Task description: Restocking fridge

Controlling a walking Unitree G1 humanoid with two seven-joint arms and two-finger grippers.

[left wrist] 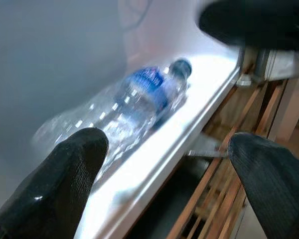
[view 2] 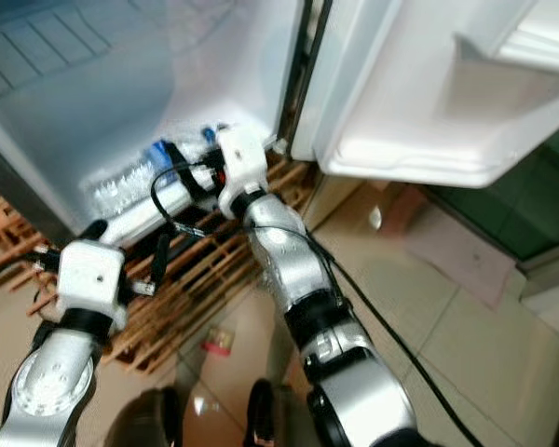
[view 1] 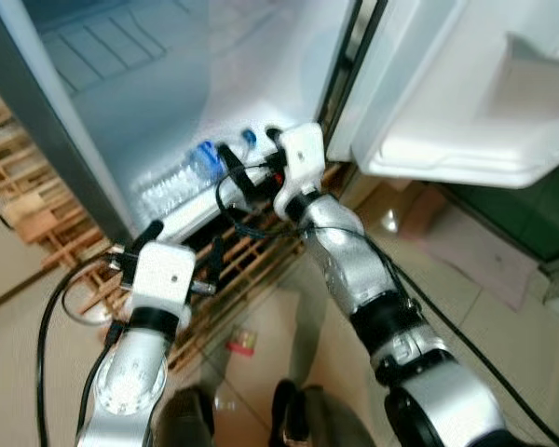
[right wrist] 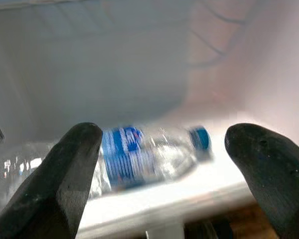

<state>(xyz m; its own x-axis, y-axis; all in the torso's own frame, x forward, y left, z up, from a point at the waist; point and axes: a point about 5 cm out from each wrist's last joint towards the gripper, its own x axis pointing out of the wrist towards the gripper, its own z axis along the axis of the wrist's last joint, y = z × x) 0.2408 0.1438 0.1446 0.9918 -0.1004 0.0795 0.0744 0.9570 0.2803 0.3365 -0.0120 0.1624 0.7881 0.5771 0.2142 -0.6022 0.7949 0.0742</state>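
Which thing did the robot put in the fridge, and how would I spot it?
Look in the open fridge, down at its white bottom ledge. A clear water bottle lies there on its side, in front of the right gripper. Its blue label and blue cap stand out.

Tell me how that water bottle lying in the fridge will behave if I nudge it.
The bottle lies on its side on the fridge floor, so it will probably roll. Its clear, thin-looking plastic may dent under a squeeze and could be slippery. The open right gripper faces it, not touching.
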